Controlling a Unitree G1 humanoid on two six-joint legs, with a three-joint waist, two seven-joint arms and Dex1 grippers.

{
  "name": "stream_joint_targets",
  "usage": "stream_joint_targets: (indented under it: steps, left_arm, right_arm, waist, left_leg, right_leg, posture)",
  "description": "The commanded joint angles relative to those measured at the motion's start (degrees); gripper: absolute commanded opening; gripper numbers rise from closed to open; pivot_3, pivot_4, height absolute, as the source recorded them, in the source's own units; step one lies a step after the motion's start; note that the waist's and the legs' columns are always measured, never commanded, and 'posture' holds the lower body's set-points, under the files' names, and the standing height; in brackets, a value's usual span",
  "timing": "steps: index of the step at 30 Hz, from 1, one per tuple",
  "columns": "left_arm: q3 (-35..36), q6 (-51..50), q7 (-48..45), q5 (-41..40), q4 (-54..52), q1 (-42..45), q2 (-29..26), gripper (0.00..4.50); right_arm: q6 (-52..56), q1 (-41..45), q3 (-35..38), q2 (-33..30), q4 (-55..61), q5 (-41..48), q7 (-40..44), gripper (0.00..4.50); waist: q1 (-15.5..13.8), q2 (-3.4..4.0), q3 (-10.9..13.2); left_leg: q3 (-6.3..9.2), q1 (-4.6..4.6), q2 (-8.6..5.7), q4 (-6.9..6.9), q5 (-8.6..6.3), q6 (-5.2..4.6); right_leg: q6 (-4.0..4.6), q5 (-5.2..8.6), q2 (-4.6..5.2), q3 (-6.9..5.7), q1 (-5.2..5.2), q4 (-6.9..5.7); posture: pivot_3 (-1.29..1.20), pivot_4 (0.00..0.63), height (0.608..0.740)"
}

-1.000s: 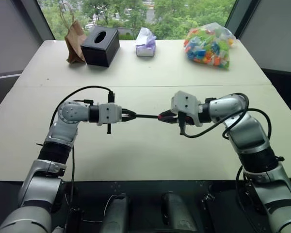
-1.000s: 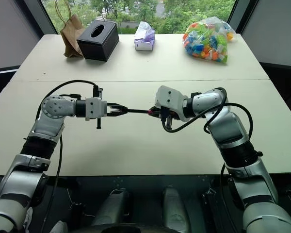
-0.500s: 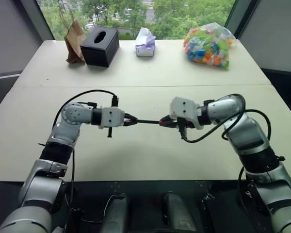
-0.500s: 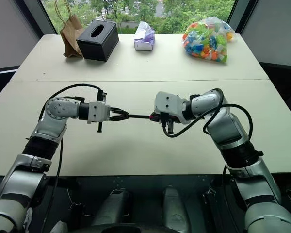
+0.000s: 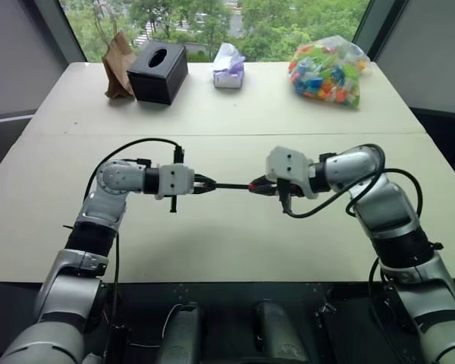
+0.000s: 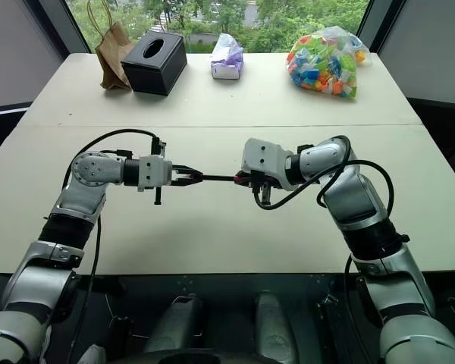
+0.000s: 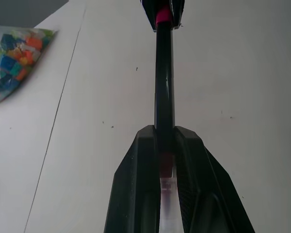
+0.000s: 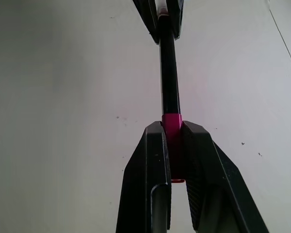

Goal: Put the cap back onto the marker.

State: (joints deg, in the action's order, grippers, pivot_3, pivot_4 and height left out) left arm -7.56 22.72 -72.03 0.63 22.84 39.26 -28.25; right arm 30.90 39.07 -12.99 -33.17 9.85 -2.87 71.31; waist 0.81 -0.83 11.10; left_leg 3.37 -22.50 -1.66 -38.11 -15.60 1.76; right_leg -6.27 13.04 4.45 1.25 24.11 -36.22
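Note:
The slim black marker [image 5: 229,186] hangs level above the table, stretched between both grippers. My left gripper [image 5: 206,186] is shut on one end of it; in the left wrist view the black barrel [image 7: 164,87] runs out from between the fingers [image 7: 136,194]. At the other end sits the barrel's red-pink tail end, and my right gripper [image 5: 260,186] is shut on it; the cap is the clear piece in my left gripper. The marker's tip is hidden inside the cap or the fingers.
Along the far edge of the pale table [image 5: 212,243] stand a brown paper bag [image 5: 117,64], a black tissue box [image 5: 158,71], a small tissue pack [image 5: 228,66] and a clear bag of colourful pieces [image 5: 326,72]. A seam crosses the table [image 5: 76,135].

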Motion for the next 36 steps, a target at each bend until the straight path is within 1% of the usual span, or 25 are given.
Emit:
stream_joint_targets:
  steps: [1,7,15,21,29,33,36]
  left_arm:
    - [-1.3,0.1,2.5,-6.3,-6.1,6.3,6.9,0.0]
    - [-1.4,-0.3,2.2,-5.7,-5.8,7.3,7.2,0.0]
    - [-1.8,-0.4,-0.3,-6.8,-6.3,6.8,6.8,0.0]
    - [-1.6,-0.8,-1.4,-7.3,-6.6,6.7,6.8,0.0]
    - [-1.7,-1.0,-0.8,-6.3,-6.9,6.2,6.5,0.0]
    - [-1.1,-1.7,-0.1,-5.4,-7.9,4.4,5.4,0.0]
    - [-0.8,-2.1,0.2,-4.7,-8.5,2.4,3.9,0.0]
  right_arm:
    - [-0.7,1.8,-5.1,6.4,4.3,7.6,2.7,0.05]
    - [-1.4,3.0,-5.0,7.1,2.8,5.8,1.4,0.05]
    - [-6.9,2.2,-5.7,4.7,2.8,5.1,4.6,0.05]
    - [-6.7,2.2,-5.6,5.0,3.0,5.2,5.2,0.05]
    - [-5.0,1.7,-5.4,4.8,2.8,4.1,4.0,0.05]
    - [-4.4,0.8,-4.6,3.6,3.1,3.9,3.7,1.82]
    - [-4.5,0.3,-4.0,2.6,3.1,3.9,3.1,3.45]
  waist:
    - [0.0,0.0,0.0]
    - [0.1,0.0,0.0]
    - [0.1,0.0,0.0]
    - [0.1,0.0,0.0]
    - [0.1,0.0,0.0]
    - [0.0,-0.02,0.0]
    - [0.1,-0.01,0.0]
  left_leg:
    - [0.0,0.0,0.0,0.0,0.0,0.0]
    - [0.01,0.0,0.0,0.0,0.0,0.0]
    - [0.0,0.0,0.0,0.01,0.0,0.0]
    - [0.0,0.0,0.0,0.0,0.0,0.0]
    - [0.01,0.0,0.0,0.0,0.0,0.0]
    - [0.05,-0.02,0.0,-0.01,0.0,0.0]
    - [0.03,-0.03,-0.01,-0.01,0.0,0.0]
  right_leg:
    - [0.0,0.0,0.0,-0.01,0.0,0.0]
    - [0.0,0.0,-0.01,-0.01,0.0,0.0]
    - [0.0,0.0,-0.01,-0.02,0.01,0.0]
    - [0.0,0.0,-0.01,-0.01,0.01,0.0]
    - [0.0,0.0,-0.01,-0.01,0.01,0.0]
    - [0.0,0.0,0.01,-0.02,-0.02,-0.01]
    - [0.0,0.0,0.01,-0.01,0.02,-0.01]
  posture:
    - [0.0,0.15,0.74]
    - [0.0,0.15,0.74]
    - [0.0,0.15,0.74]
    - [0.0,0.15,0.74]
    - [0.0,0.15,0.74]
    - [0.0,0.15,0.74]
    - [0.0,0.15,0.74]
